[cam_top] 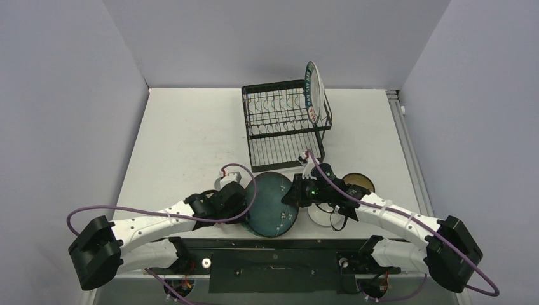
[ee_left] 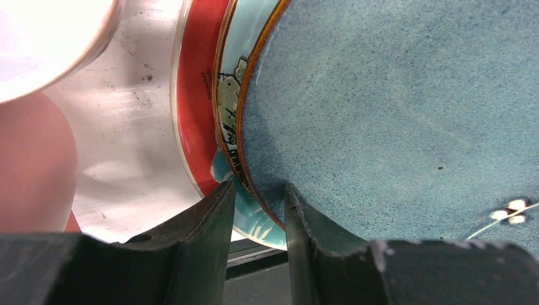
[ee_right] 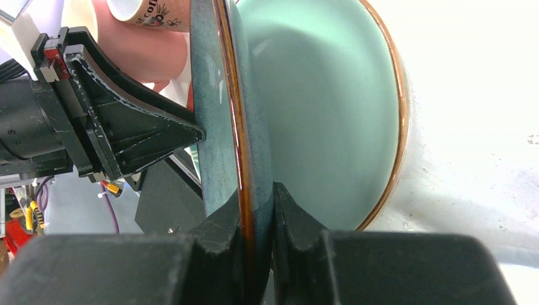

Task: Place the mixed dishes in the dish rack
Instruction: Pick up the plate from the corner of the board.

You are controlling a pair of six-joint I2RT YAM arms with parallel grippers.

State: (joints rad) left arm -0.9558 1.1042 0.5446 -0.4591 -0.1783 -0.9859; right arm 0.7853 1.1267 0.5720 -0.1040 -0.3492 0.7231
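The teal plate (cam_top: 270,206) is tilted, right side higher, near the table's front, between both grippers. My right gripper (cam_top: 293,196) is shut on its right rim; in the right wrist view the pads (ee_right: 256,210) pinch the brown-edged rim (ee_right: 213,95). My left gripper (cam_top: 245,204) straddles the left rim, jaws parted (ee_left: 260,216), with a gap on the back side of the plate (ee_left: 394,108). The red plate with teal flower (ee_left: 194,95) lies flat beneath. The black wire dish rack (cam_top: 254,114) stands behind, with the green-rimmed lettered plate (cam_top: 313,89) upright at its right end.
A pink mug (cam_top: 230,181) stands just left of the plate, close to my left gripper (ee_left: 32,171). A white bowl (cam_top: 320,216) sits under my right arm. The dark brown-gold bowl (cam_top: 357,183) is to the right. Walls enclose the table.
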